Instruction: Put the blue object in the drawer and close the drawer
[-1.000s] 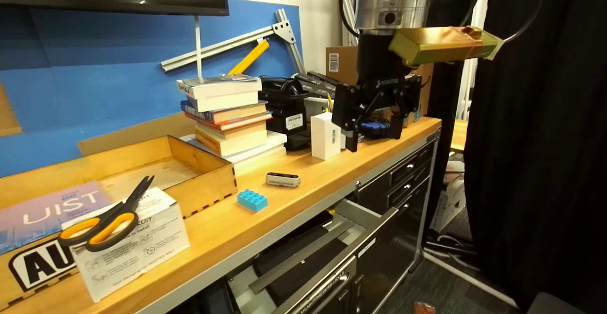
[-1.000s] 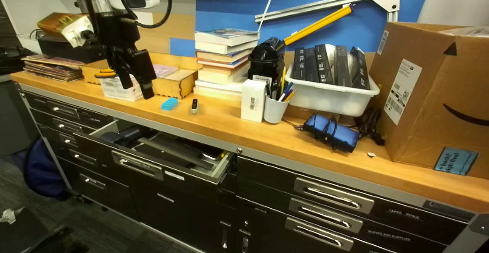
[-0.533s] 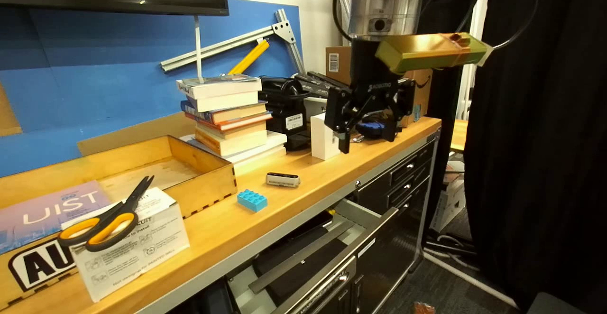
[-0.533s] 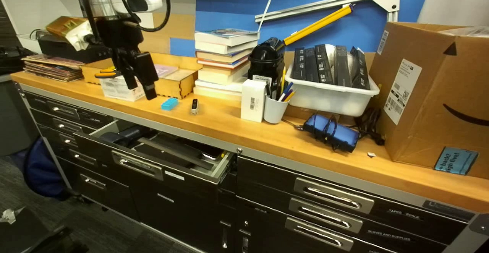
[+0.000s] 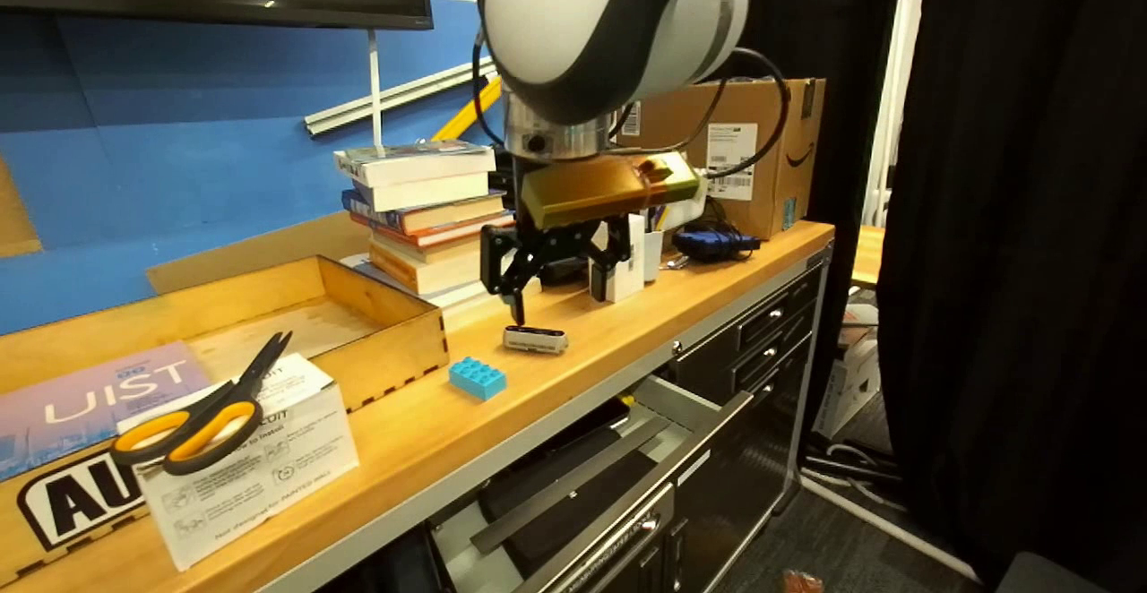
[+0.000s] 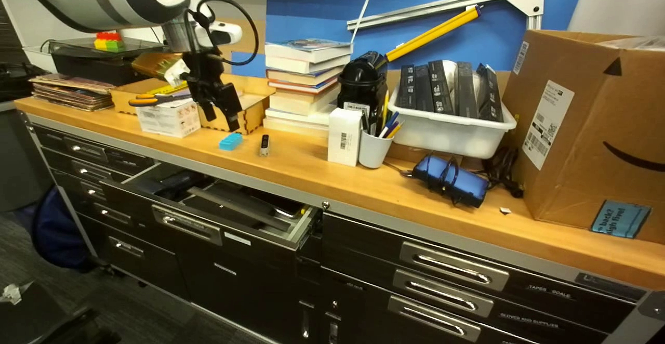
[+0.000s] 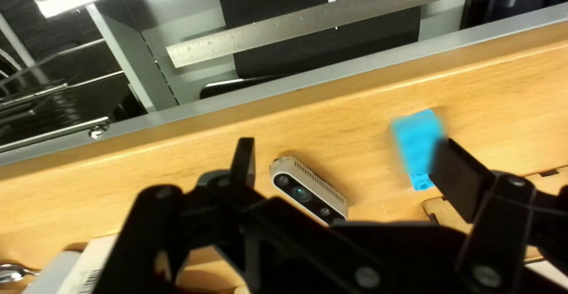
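Since you hold nothing yet, gripper [image 7: 344, 158]: jaws wide, probably for straddling the blue block [image 5: 478, 379].
Blue block: on the bench [image 6: 296, 162], above and behind the drawer [image 6: 265, 249].
Drawer: pulled out, presumably awaiting your drop.

Both exterior views: oblique, downward, sharing bench [image 6: 298, 164], drawer [image 6: 229, 229]; wrist view: close overhead.

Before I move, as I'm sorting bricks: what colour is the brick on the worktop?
The toy brick is light blue, clearest in an exterior view.
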Action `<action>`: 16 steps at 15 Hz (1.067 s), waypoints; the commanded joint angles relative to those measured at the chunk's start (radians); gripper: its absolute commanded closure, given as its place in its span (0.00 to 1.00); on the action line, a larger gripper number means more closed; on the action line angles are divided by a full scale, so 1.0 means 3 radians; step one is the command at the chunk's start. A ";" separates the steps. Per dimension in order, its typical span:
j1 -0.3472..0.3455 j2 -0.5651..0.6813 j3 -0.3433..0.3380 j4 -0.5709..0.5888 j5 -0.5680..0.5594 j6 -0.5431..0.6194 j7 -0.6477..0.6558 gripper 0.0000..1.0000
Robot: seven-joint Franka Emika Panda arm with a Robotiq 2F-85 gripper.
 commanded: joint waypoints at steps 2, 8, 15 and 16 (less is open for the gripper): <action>0.0208 0.0758 -0.0112 0.0736 -0.0069 -0.0106 -0.0153 0.00; 0.0378 0.1175 -0.0115 0.1083 0.0254 -0.0304 -0.0717 0.00; 0.0541 0.1395 -0.0202 0.1195 0.0170 -0.0214 -0.0662 0.32; 0.0559 0.1404 -0.0226 0.1200 0.0158 -0.0190 -0.0640 0.42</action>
